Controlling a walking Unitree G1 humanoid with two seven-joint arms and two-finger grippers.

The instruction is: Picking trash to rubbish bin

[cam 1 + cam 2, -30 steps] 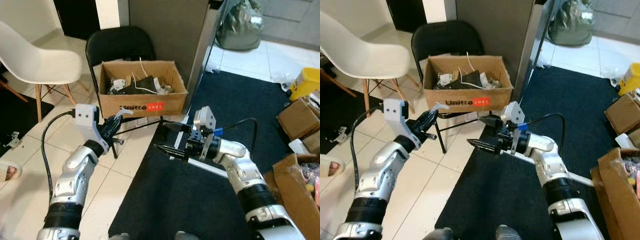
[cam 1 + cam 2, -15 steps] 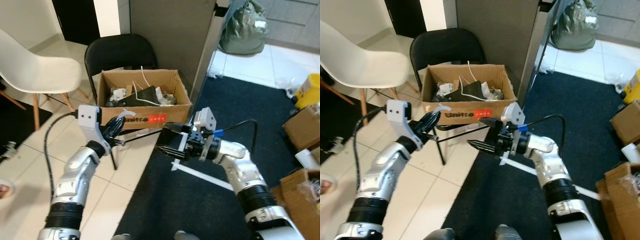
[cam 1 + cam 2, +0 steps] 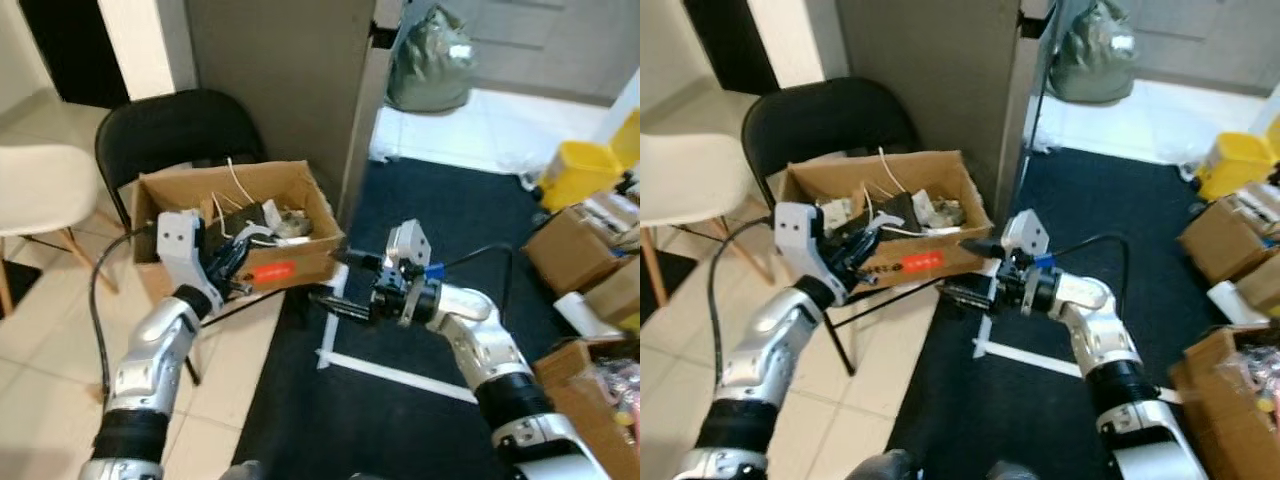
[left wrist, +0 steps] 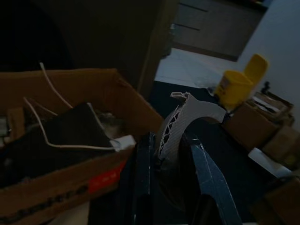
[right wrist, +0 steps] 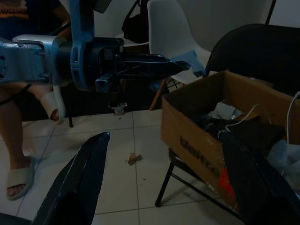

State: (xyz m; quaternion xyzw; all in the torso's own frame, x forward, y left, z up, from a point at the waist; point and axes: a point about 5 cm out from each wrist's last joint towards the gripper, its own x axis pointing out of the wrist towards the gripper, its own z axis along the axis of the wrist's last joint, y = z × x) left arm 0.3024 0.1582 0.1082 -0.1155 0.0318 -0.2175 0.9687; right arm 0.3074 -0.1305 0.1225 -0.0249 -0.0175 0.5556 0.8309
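Eye views: cardboard box (image 3: pixel 300 258) of trash sits on black chair (image 3: pixel 165 130). Left gripper (image 3: pixel 235 262) at box's front wall, jaws clamped on pale plastic scrap (image 3: pixel 256 231). Right gripper (image 3: pixel 330 290) just beside box's corner (above black mat (image 3: pixel 420 250)), jaws apart.

Left wrist view: latticed plastic scrap pinched between fingers (image 4: pixel 140 173), box close behind.

Right wrist view: fingers (image 5: pixel 89 164) spread wide, box and left gripper ahead; person's sandalled foot (image 5: pixel 18 176) on tiled floor.

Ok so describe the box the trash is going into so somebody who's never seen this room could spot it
Find the black chair beside the tall grey cabinet. On its seat sits an open brown cardboard box holding white cables and scraps. Unlike the boxes at the right, it bears a red label on its front.
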